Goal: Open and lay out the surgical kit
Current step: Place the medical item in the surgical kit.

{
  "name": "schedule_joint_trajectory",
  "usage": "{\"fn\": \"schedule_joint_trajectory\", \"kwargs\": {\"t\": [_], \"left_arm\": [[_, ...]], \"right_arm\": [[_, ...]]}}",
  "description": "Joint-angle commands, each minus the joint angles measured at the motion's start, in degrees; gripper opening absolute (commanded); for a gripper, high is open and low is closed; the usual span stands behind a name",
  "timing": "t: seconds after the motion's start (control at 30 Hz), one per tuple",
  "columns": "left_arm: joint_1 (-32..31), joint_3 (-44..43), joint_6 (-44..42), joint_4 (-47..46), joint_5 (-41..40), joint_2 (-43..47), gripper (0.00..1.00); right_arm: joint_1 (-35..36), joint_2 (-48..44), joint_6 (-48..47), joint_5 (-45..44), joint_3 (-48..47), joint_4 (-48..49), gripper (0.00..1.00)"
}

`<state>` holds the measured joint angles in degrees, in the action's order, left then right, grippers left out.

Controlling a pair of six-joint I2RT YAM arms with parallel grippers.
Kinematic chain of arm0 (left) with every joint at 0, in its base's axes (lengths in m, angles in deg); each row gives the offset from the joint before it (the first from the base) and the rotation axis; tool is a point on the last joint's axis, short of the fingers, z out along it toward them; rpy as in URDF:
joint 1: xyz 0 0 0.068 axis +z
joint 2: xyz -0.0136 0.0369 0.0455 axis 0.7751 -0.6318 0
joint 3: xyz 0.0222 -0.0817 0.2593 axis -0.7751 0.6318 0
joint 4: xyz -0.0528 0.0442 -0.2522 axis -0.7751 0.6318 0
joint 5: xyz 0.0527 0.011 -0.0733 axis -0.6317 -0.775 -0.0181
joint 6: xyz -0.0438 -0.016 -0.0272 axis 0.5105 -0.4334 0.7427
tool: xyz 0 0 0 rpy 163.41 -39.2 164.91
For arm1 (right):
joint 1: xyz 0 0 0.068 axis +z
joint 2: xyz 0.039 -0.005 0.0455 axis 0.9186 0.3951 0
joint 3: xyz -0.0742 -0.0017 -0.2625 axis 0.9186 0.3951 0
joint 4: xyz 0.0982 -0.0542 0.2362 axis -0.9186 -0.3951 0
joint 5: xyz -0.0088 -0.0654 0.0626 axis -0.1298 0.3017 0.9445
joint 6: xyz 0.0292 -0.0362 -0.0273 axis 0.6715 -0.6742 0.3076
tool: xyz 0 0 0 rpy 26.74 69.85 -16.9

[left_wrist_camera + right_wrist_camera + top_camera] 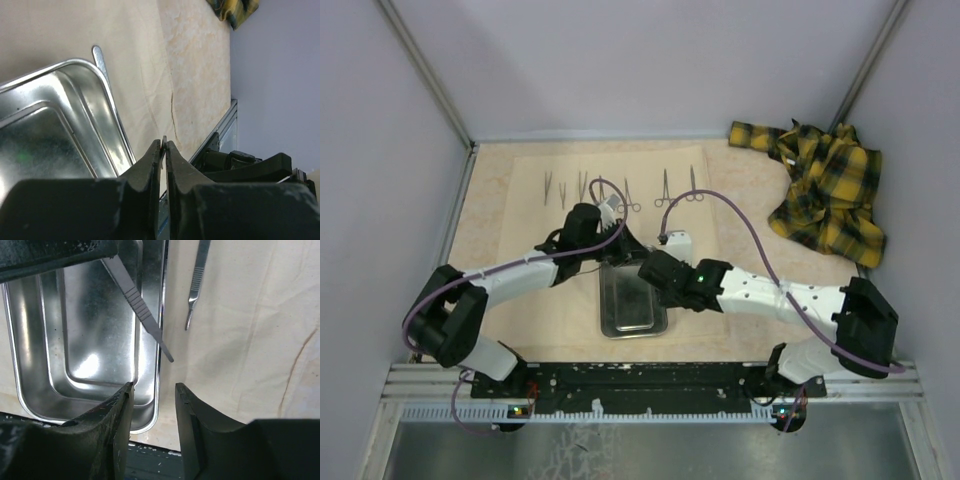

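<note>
**Asker:** So, where does the surgical kit sit?

**Describer:** Mostly on the pale beige cloth wrap [240, 340], which lies spread flat on the counter [740, 165]. The shiny steel tray [632, 305] rests on the near part of the cloth, between the two arms. Several thin instruments [665, 190] lie in a row along the far part of the cloth, well apart from the tray.

**Asker:** What are the hands doing?

**Describer:** The left hand [164, 145] is pinched nearly closed on a pair of ribbed tweezers [140, 310]. The tweezers slant across the tray's rim, with their tip over the cloth just beside the tray. The right hand [152, 390] hovers by the tray's rim with its fingers spread and nothing between them.

**Asker:** Anything else close by?

**Describer:** One slim flat-handled instrument [197, 275] lies on the cloth just beside the tray's long side. A crumpled yellow-and-black plaid cloth [825, 190] sits at the far right corner of the counter, off the wrap.
</note>
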<state>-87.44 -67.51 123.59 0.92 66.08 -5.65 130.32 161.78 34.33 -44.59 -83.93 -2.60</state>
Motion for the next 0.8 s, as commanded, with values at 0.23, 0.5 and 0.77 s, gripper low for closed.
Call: {"fn": "schedule_joint_trajectory", "kwargs": {"t": [0.23, 0.5, 0.77], "left_arm": [[-0.47, -8.01, -3.62, -0.03, 8.6, -7.05, 0.12], [-0.47, -10.15, -5.99, 1.26, 12.39, -9.52, 0.12], [-0.56, -13.15, -6.68, 0.71, 18.55, -12.55, 0.12]], "right_arm": [[-2.68, -4.48, -4.07, -3.94, 1.39, 1.8, 0.31], [-4.75, -9.56, -7.35, -1.92, 2.44, 1.35, 0.28], [-5.98, -7.85, -11.13, 3.56, 3.53, 4.18, 0.31]]}}
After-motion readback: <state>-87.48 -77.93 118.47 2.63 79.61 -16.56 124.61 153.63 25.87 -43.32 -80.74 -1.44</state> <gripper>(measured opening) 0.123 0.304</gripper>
